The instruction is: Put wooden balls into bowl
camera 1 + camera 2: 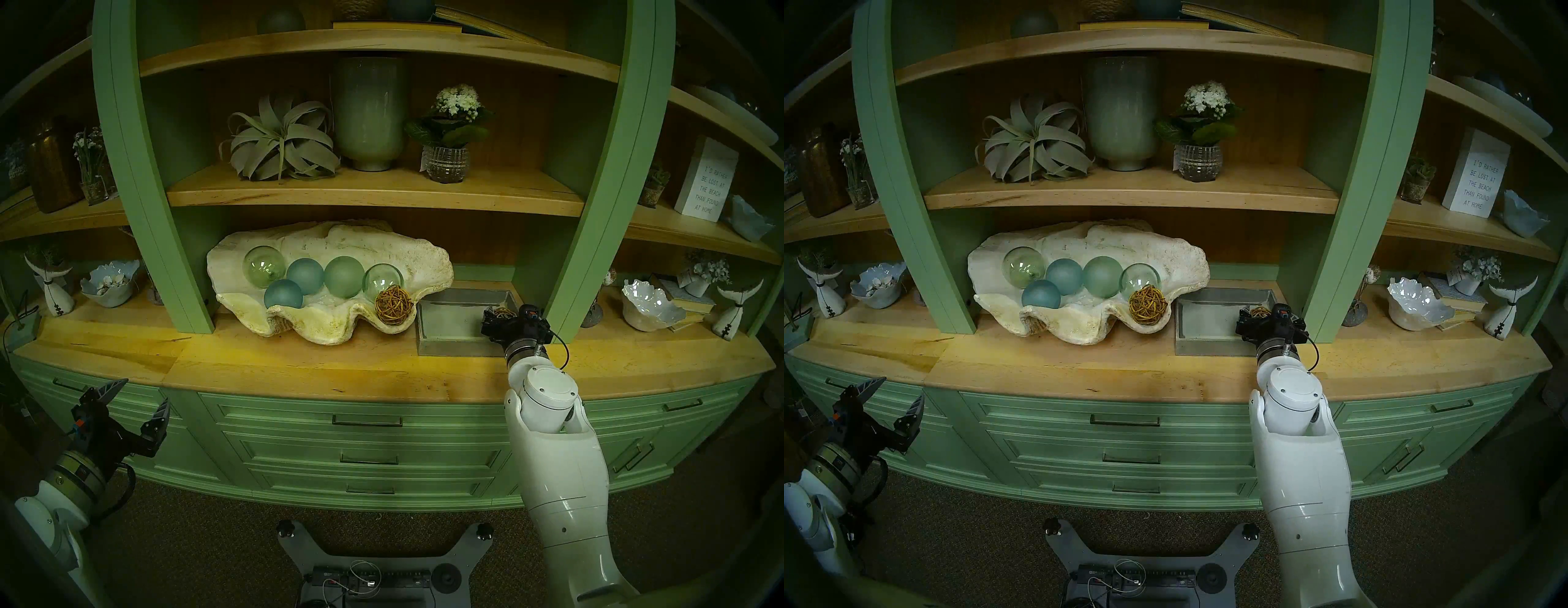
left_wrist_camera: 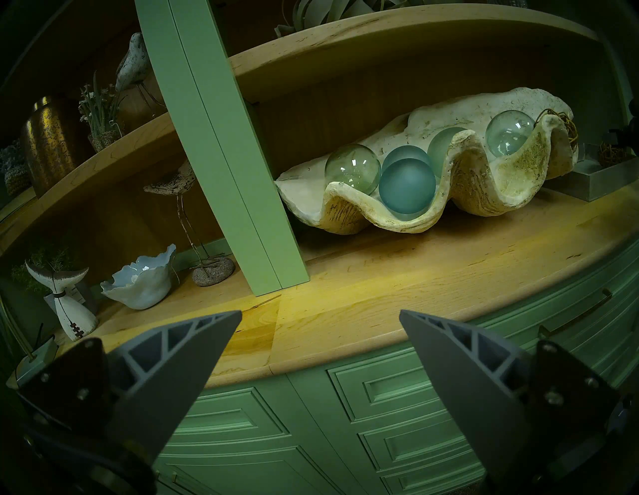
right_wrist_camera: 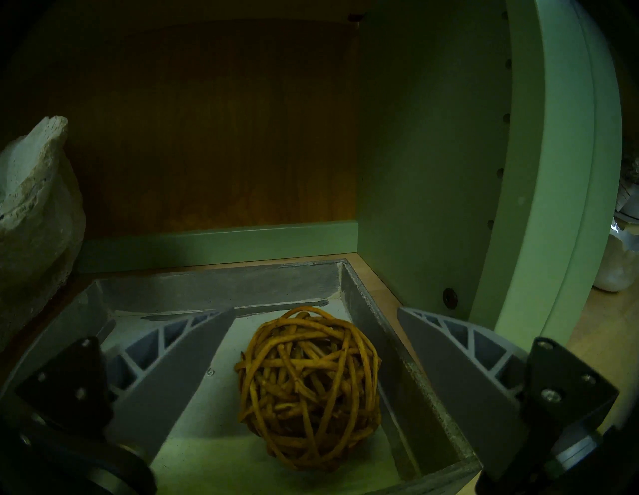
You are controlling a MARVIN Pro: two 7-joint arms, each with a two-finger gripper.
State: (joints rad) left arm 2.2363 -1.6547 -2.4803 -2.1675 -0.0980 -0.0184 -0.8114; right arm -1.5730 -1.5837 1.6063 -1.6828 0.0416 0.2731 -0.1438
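Observation:
The large cream clam shell bowl point(image 1: 339, 248) sits on the wooden counter and holds several glass spheres point(image 1: 304, 276). One woven rattan ball point(image 1: 393, 305) rests inside the shell at its right end. The second rattan ball point(image 3: 307, 387) lies in the right part of the grey square tray point(image 1: 449, 335), right of the shell. My right gripper point(image 3: 315, 309) is open and low over the tray, with a finger on each side of this ball and not touching it. The right finger stands over the tray's right wall. My left gripper point(image 1: 142, 397) is open and empty, low at the left in front of the drawers.
A green cabinet post point(image 3: 553, 173) stands close to the right of the tray. A wooden shelf point(image 1: 373, 197) hangs over the shell and tray. The shell's right end point(image 3: 31, 207) is just left of the tray. A white ruffled bowl point(image 1: 651, 303) sits beyond the post.

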